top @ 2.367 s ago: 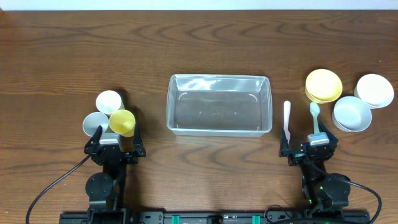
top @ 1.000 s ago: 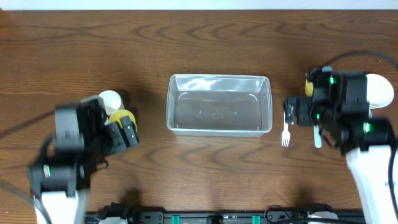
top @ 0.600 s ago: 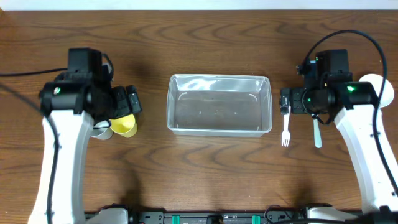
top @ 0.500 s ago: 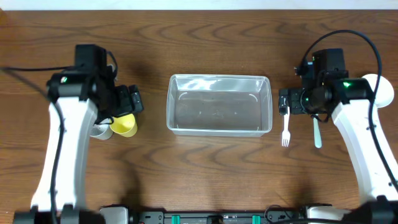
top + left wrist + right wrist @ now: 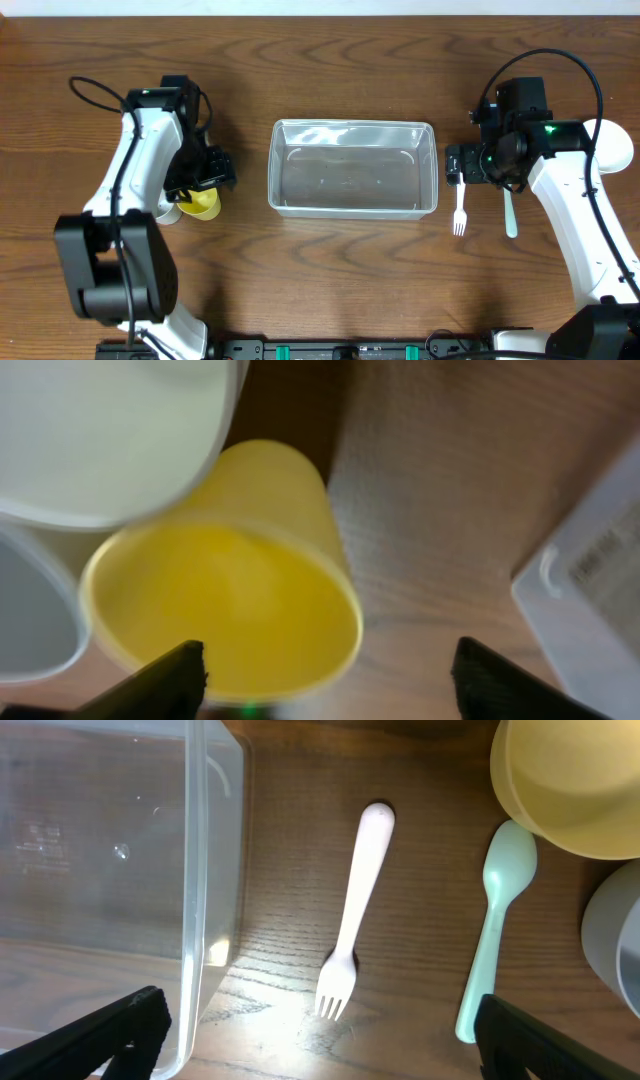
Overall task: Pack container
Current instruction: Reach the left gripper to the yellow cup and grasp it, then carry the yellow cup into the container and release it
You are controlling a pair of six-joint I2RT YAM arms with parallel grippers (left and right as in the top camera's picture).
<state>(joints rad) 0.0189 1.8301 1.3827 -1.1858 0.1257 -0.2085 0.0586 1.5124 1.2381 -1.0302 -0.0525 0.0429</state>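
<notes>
Left gripper (image 5: pixel 330 682): I see it spread, yellow cup (image 5: pixel 225 595) between the fingers.
Table (image 5: pixel 330 270): dark wood grain; pale strip (image 5: pixel 320 6) past the far edge.
Container (image 5: pixel 352 125): mid-table, between my arms.
Right gripper (image 5: pixel 318 1032): spread wide above the white fork (image 5: pixel 352 910).

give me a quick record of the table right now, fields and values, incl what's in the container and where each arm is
container: clear tub, centre of the table, nothing inside
left fingers: open, low over the yellow cup
right fingers: open, above the white fork
next to cup: white cup
right of fork: pale green spoon, then yellow bowl
packed so far: nothing
</notes>
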